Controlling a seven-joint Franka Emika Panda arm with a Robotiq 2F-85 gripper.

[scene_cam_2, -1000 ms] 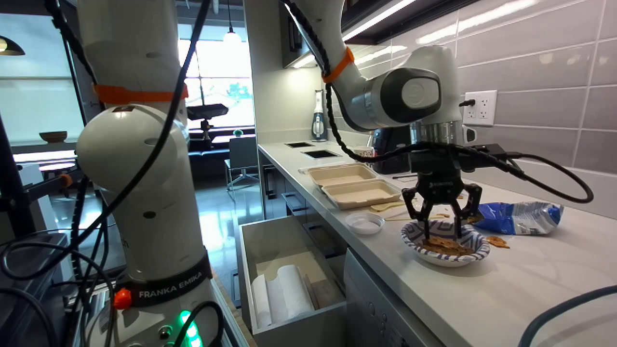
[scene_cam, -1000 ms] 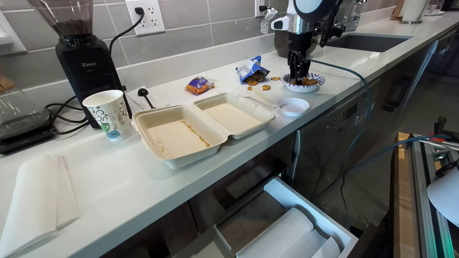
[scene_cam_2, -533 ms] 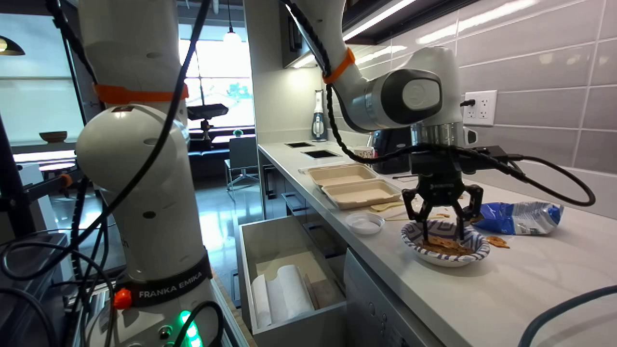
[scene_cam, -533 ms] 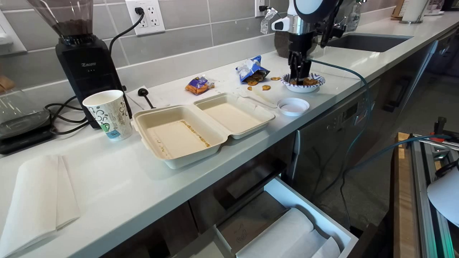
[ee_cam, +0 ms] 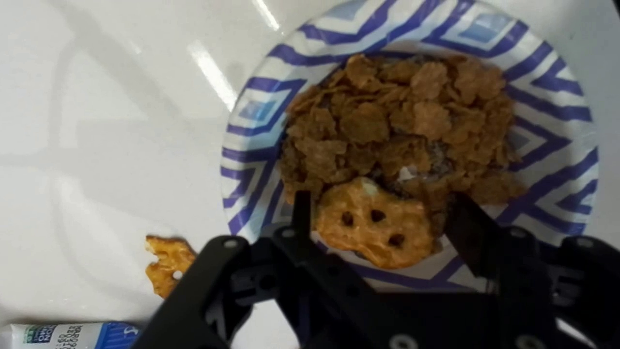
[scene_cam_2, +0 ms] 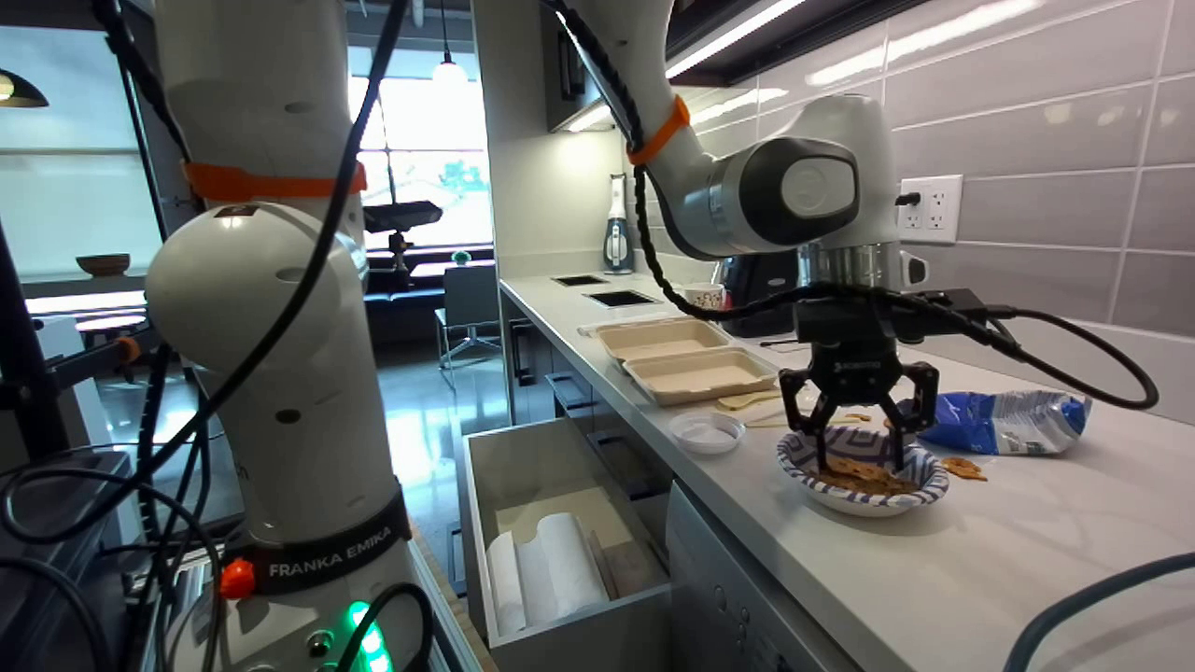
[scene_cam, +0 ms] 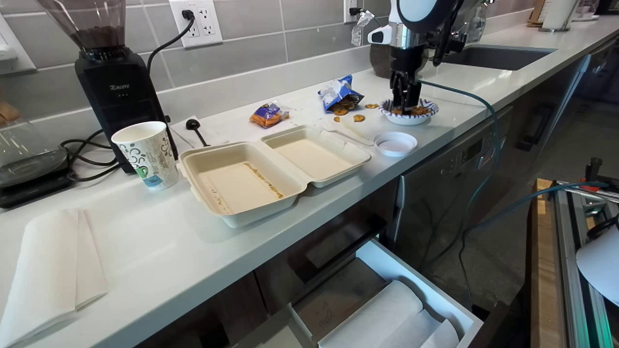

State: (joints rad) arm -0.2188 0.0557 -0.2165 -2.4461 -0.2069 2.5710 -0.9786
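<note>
Your end effector (scene_cam_2: 860,465) stands partway spread, gripping nothing. Between its tips, in patterned bowl (scene_cam_2: 868,507), pretzel crisp (ee_cam: 370,233) lies against cereal flakes (ee_cam: 363,121). Outward on bench (scene_cam_2: 1027,560): stray crisp (ee_cam: 168,261) (ragged-edged), blue bag (scene_cam_2: 980,425) near it.

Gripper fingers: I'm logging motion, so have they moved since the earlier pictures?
Yes: in an exterior view, the fingers have spread wider apart, judged against the unmoved bowl.
</note>
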